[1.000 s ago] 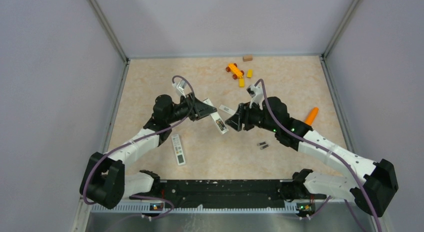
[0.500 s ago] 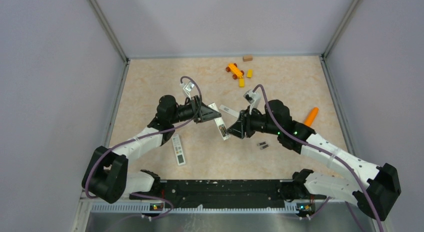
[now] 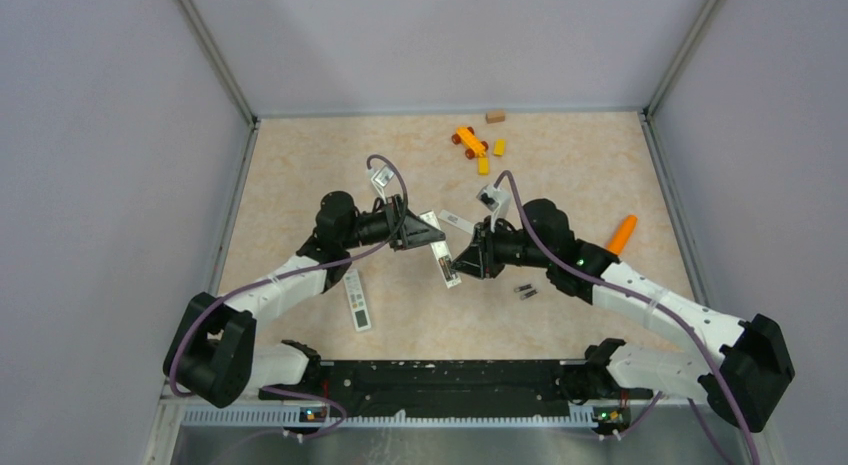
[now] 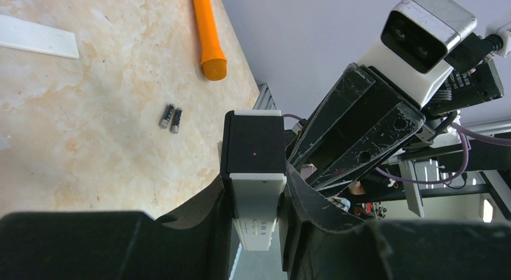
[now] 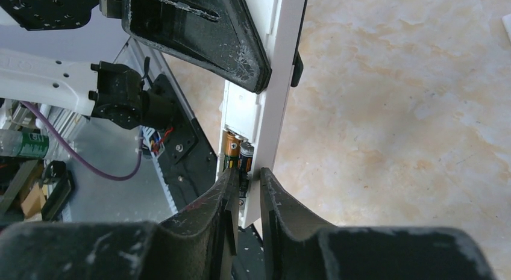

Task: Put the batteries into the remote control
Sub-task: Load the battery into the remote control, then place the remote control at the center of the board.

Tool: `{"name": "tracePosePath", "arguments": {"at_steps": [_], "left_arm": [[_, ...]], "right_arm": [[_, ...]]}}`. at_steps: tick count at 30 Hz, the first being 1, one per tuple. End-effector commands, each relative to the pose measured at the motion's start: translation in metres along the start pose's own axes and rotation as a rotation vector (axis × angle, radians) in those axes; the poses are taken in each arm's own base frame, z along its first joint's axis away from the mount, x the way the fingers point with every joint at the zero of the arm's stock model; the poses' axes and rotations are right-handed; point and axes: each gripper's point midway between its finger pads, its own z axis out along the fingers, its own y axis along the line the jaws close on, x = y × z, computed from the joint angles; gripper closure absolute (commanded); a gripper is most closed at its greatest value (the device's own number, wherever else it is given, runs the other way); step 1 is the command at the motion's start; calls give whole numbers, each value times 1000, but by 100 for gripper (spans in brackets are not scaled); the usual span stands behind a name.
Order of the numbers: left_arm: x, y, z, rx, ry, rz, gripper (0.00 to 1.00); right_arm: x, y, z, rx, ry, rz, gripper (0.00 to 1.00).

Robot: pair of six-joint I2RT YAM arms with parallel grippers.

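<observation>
The remote control [image 3: 449,270] is a slim white bar held above the table between both arms. My left gripper [image 3: 428,237] is shut on its far end; the left wrist view shows the white body and a black end piece [image 4: 253,150] between the fingers [image 4: 220,202]. My right gripper [image 3: 463,262] is shut on its near end; in the right wrist view [image 5: 247,186] it clamps the side wall of the open battery bay. Two orange-and-black cells [image 5: 238,156] sit in that bay. Two dark batteries [image 3: 525,290] lie on the table, also in the left wrist view [image 4: 170,117]. The white back cover [image 3: 455,221] lies flat behind the grippers.
A second white remote with buttons [image 3: 356,301] lies near the left arm. An orange carrot [image 3: 622,233] lies beside the right arm. Orange and yellow toy pieces [image 3: 475,147] and a wooden block [image 3: 495,115] sit at the back. Grey walls enclose the table.
The left gripper has carried the remote a little to the right and toward the near edge. The right gripper has shifted down along it. The loose batteries have not moved.
</observation>
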Motion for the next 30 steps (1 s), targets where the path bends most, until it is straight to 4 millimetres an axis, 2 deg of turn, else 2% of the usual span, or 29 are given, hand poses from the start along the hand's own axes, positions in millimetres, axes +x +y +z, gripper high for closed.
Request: {"name": "tracePosePath", "arguments": {"at_steps": [1, 6, 10, 13, 15, 19, 22, 25, 30], "left_arm": [[-13, -39, -2, 88, -24, 68, 100], [-15, -45, -2, 105, -24, 32, 100], [-18, -43, -2, 82, -39, 32, 100], [-22, -14, -1, -48, -80, 4, 100], [-26, 12, -2, -155, -134, -33, 100], [-36, 53, -10, -273, -278, -86, 100], [-44, 76, -20, -354, -377, -119, 100], [-48, 96, -25, -403, -458, -194, 100], [-48, 127, -17, -431, -479, -250, 98]], "right_arm": [[4, -4, 5, -6, 16, -33, 84], [16, -28, 11, 100, 55, -57, 92], [13, -38, 12, 161, 56, -68, 91], [1, -32, 10, 156, 34, -66, 74], [-11, -30, 7, 172, 5, -60, 63], [-31, -32, 0, 214, -38, -47, 49], [-39, -45, -4, 285, -59, -43, 43], [-38, -58, -4, 341, -55, -24, 40], [-32, -69, 2, 370, -51, 33, 39]]}}
